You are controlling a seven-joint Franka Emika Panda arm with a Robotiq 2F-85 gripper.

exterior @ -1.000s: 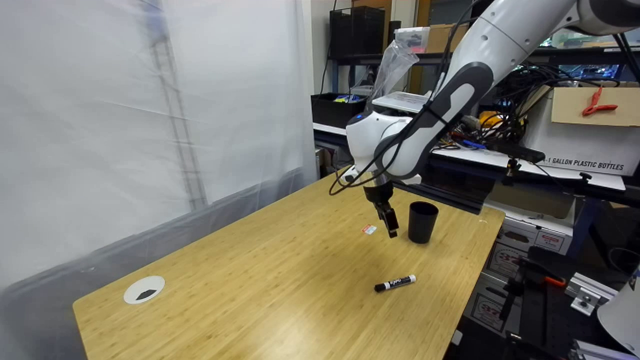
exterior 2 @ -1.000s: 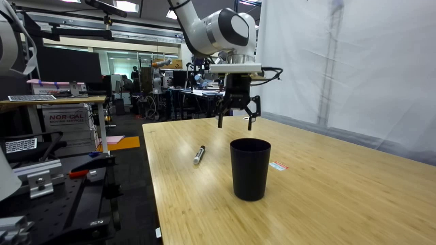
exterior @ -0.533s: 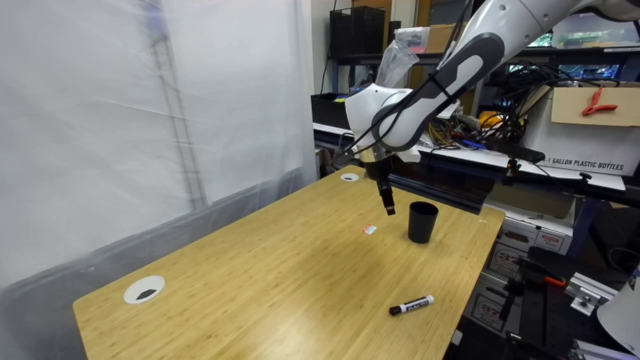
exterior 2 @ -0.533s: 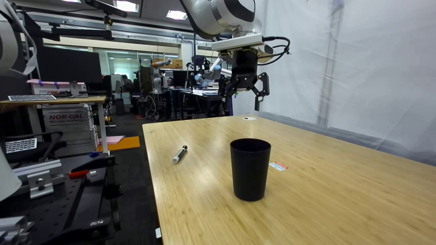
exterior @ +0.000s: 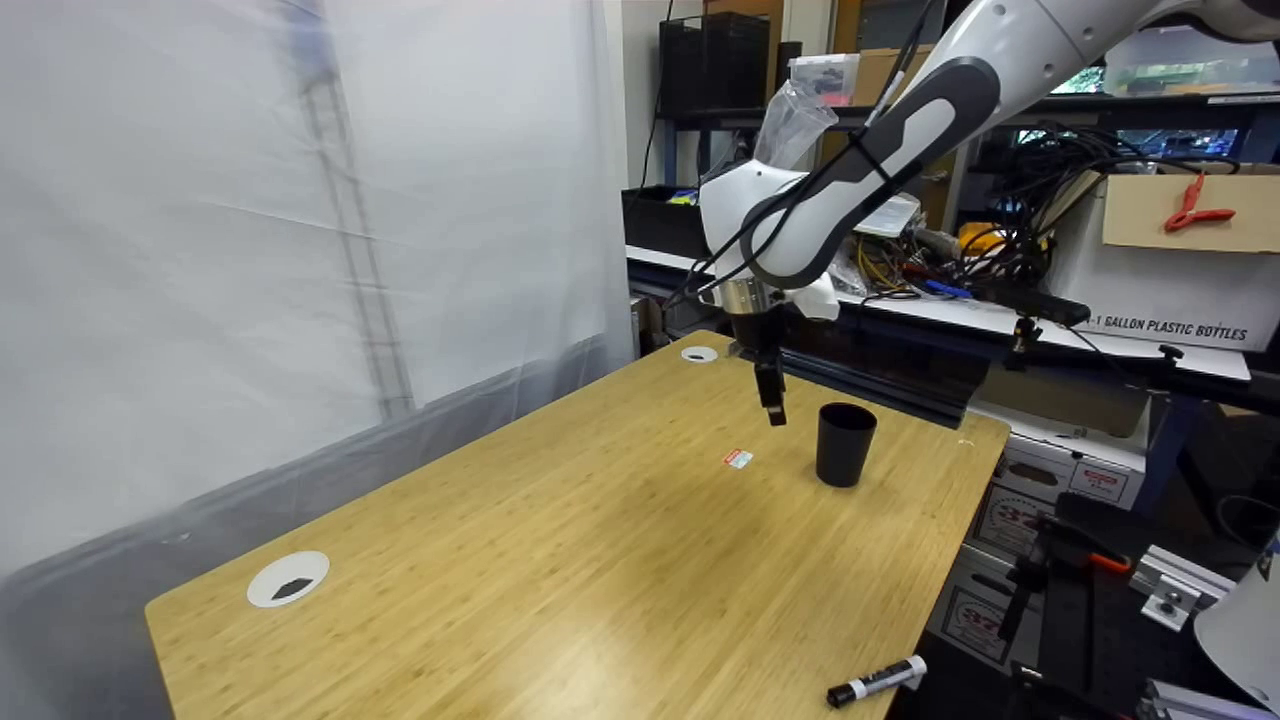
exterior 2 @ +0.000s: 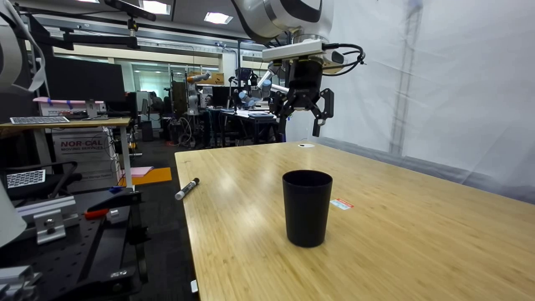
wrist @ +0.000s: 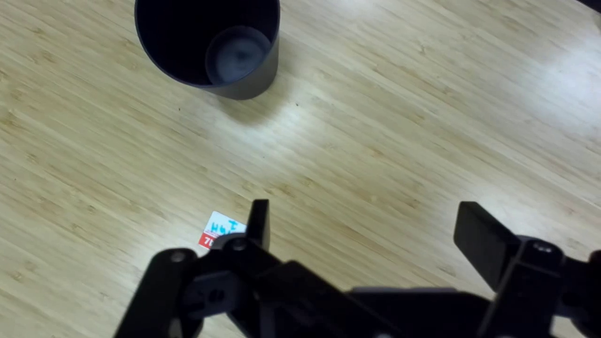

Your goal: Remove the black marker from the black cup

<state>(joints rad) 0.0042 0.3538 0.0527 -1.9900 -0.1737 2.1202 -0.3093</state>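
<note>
- Black-and-white cylindrical marker point(exterior 2: 187, 189): outside the tapered black cup point(exterior 2: 307, 213), overhanging the wooden counter's point(exterior 2: 418, 246) long edge; its round barrel could roll off.
- Black tool point(exterior 2: 299, 130): jaws apart, empty, likely too distant to help.

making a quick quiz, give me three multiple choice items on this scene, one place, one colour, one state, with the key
1. Where is the black marker, relative to the black cup?
A: inside it
B: leaning on it
C: apart from it, at the edge of the table

2. Which colours form the background of the label?
A: green and yellow
B: red and white
C: black and blue

3. How does the gripper stand?
A: open
B: shut
C: clamped on the black marker

1 C: it overhangs that edge in both exterior views.
2 B: red borders white in the wrist view.
3 A: its jaws stand wide apart in the wrist view.
</note>
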